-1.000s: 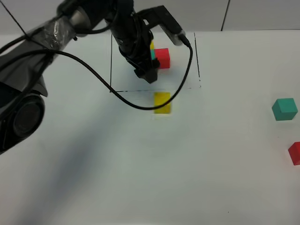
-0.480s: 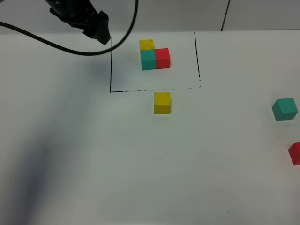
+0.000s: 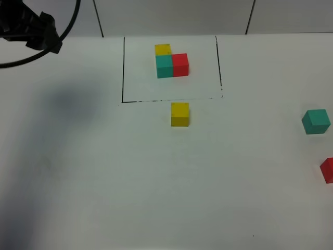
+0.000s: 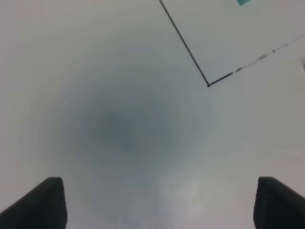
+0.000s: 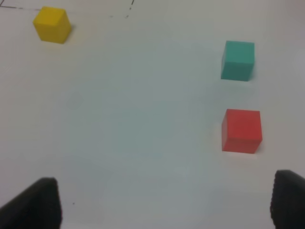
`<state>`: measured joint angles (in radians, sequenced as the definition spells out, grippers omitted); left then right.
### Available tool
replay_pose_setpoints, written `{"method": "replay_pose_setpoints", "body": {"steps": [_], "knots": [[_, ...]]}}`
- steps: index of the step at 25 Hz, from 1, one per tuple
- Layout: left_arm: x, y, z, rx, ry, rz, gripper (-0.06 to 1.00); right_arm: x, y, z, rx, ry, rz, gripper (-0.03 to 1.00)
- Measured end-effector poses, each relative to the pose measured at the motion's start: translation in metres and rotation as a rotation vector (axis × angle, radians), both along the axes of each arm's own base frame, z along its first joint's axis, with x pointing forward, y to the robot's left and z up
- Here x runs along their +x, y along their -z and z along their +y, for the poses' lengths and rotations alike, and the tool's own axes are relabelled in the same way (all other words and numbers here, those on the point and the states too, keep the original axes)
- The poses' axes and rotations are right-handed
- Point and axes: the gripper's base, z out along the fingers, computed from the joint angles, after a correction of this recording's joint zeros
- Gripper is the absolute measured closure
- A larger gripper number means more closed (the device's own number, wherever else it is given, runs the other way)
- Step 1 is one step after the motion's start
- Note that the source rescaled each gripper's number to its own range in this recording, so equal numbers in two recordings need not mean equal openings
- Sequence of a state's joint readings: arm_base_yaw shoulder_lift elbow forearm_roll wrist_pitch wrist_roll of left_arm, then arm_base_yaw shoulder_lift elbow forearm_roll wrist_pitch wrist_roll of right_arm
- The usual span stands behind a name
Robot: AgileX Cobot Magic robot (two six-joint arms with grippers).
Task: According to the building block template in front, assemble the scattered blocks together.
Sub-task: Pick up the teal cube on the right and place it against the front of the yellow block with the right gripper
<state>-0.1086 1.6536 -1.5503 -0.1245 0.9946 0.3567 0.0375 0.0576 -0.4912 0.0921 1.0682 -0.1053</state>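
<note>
The building block template (image 3: 171,61), an L of yellow, teal-green and red cubes, sits inside a thin black rectangle (image 3: 124,67) at the table's far middle. Of the scattered blocks, the yellow cube (image 3: 180,114) (image 5: 51,24) lies just in front of the frame. The teal cube (image 3: 316,121) (image 5: 238,59) and the red cube (image 3: 328,170) (image 5: 241,130) lie at the right edge. My left gripper (image 3: 50,39) (image 4: 164,205) hovers at the far left corner, open and empty. My right gripper (image 5: 167,200) is open over bare table near the red cube and does not show in the high view.
A corner of the black frame (image 4: 208,85) shows in the left wrist view. A dark cable (image 3: 67,28) loops from the left arm. The arm's shadow (image 3: 67,104) falls on the white table to the left of the frame.
My left arm has pulled away from above the template to the far left corner, uncovering the template. No cube has moved.
</note>
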Motion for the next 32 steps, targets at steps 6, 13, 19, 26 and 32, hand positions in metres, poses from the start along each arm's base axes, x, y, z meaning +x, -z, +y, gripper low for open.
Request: {"method": "replay_pose_setpoints", "body": {"steps": [6, 13, 19, 26, 32], "knots": [[-0.059, -0.003, 0.008, -0.042, -0.103, -0.065, 0.09, 0.000, 0.000, 0.000, 0.000, 0.000, 0.000, 0.20], [-0.116, -0.007, 0.014, -0.120, -0.243, -0.068, 0.09, 0.000, 0.000, 0.000, 0.000, 0.000, 0.000, 0.20], [-0.150, -0.012, 0.018, -0.140, -0.251, -0.122, 0.09, 0.000, 0.000, 0.000, 0.000, 0.000, 0.000, 0.20], [-0.180, -0.011, 0.022, -0.159, -0.250, -0.205, 0.09, 0.000, 0.000, 0.000, 0.000, 0.000, 0.000, 0.20], [-0.205, -0.009, 0.024, -0.177, -0.249, -0.265, 0.09, 0.000, 0.000, 0.000, 0.000, 0.000, 0.000, 0.20]]}}
